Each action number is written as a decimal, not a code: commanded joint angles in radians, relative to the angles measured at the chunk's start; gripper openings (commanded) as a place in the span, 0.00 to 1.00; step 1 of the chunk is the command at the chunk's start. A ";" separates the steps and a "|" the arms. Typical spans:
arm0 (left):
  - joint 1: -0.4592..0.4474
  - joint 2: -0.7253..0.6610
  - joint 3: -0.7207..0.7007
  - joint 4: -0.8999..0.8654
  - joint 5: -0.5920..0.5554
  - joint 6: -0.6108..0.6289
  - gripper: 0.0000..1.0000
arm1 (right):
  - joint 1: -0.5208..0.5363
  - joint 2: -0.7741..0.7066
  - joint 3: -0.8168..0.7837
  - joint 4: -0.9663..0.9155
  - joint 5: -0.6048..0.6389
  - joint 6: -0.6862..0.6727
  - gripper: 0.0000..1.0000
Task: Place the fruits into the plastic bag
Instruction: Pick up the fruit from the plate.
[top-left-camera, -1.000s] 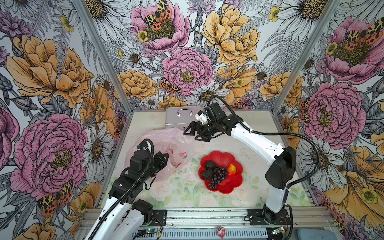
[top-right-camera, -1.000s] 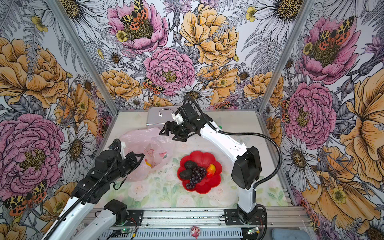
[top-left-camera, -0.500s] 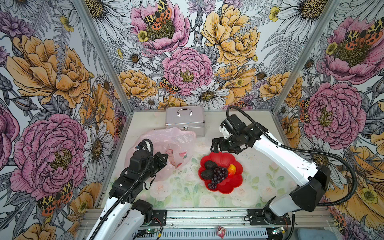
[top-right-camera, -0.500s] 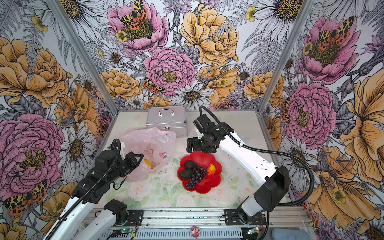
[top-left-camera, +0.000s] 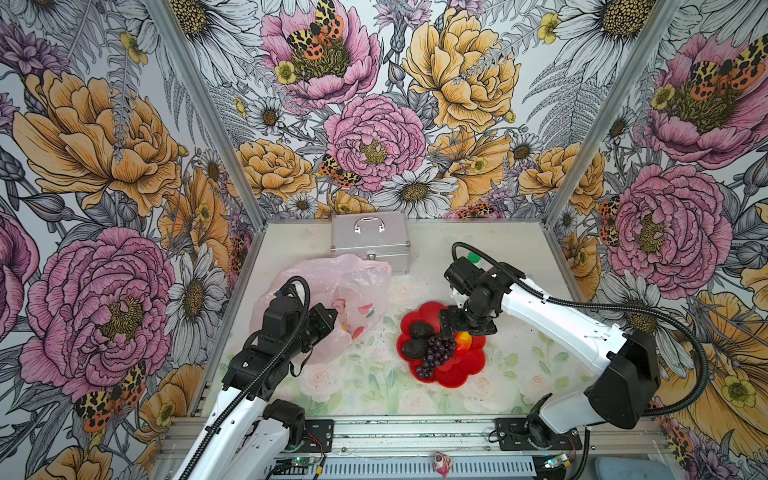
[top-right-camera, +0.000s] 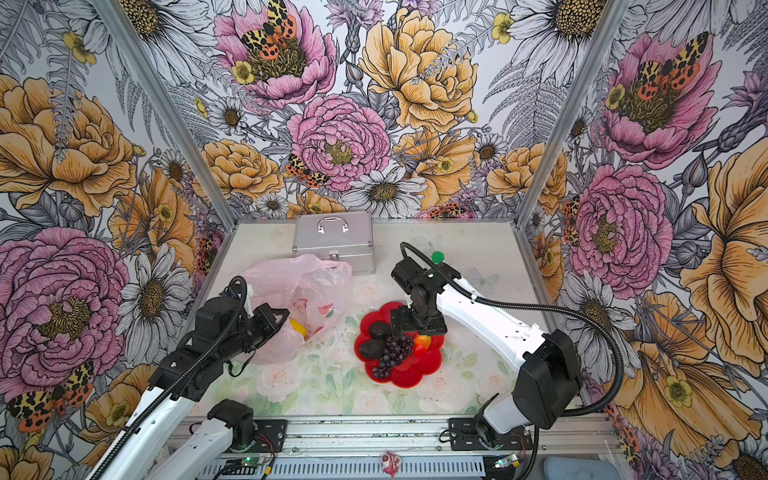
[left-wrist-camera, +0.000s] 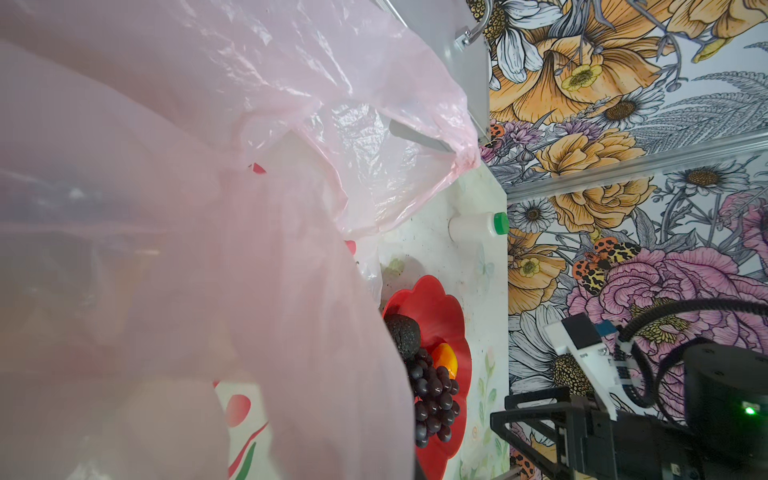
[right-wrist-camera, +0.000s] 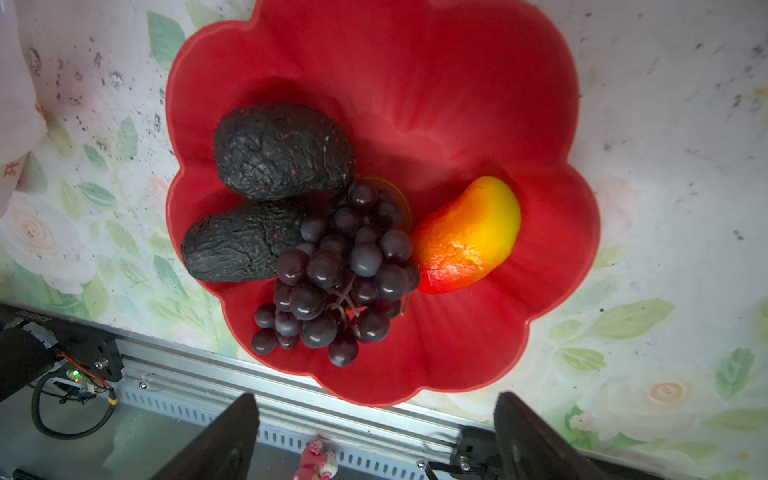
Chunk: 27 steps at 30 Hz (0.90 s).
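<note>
Over the red plate (top-left-camera: 457, 370), your R gripper (top-left-camera: 464, 328) now hangs spread wide above the mango (top-left-camera: 463, 343), avocados (right-wrist-camera: 282, 149) & grape bunch (right-wrist-camera: 332, 270), having swung over from near the silver case, while your L gripper (top-left-camera: 330, 320) still seems to pinch the plastic bag.

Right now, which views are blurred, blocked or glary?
Left wrist view: plastic bag veils most of the frame, hazy and out of focus; red plate beyond is sharp. Right wrist view: sharp, small highlights on the grape bunch. Both top views: even light, no blur.
</note>
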 joint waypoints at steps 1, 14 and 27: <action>0.010 -0.002 -0.003 0.007 0.019 0.019 0.00 | 0.017 0.025 -0.020 0.057 -0.070 0.001 0.94; 0.013 -0.003 -0.016 0.003 0.038 0.017 0.00 | 0.020 0.091 -0.155 0.254 -0.180 0.097 0.97; 0.015 0.009 -0.004 -0.010 0.050 0.018 0.00 | 0.006 0.167 -0.193 0.321 -0.120 0.123 0.93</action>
